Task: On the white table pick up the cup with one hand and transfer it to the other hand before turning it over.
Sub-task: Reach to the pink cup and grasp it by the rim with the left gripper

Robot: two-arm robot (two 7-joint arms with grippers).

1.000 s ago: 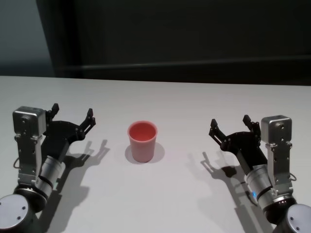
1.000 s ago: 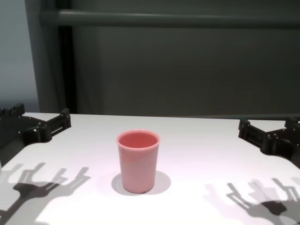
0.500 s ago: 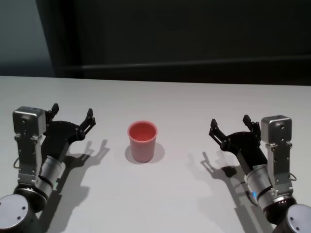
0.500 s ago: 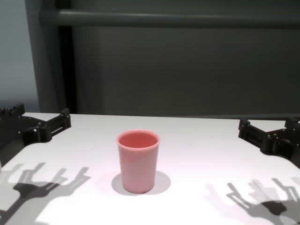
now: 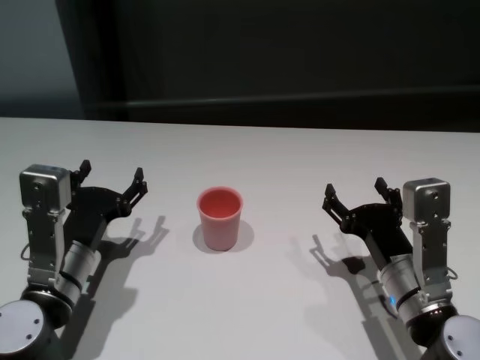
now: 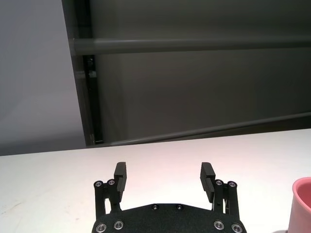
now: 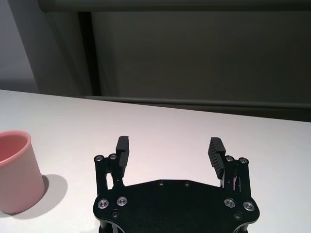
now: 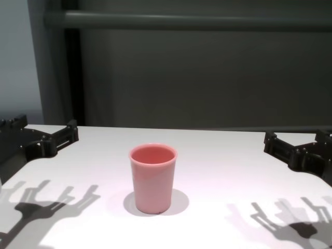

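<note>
We see the cup [image 5: 220, 218] standing upright, mouth up, on the white table [image 5: 262, 157], roughly midway between our 2 arms and touched by neither. Our left pincer [image 5: 111, 178] hangs above the table well to the cup's left, its fingers spread wide with nothing between them. Our right pincer [image 5: 355, 194] mirrors it well to the cup's right, equally wide and holding nothing.
</note>
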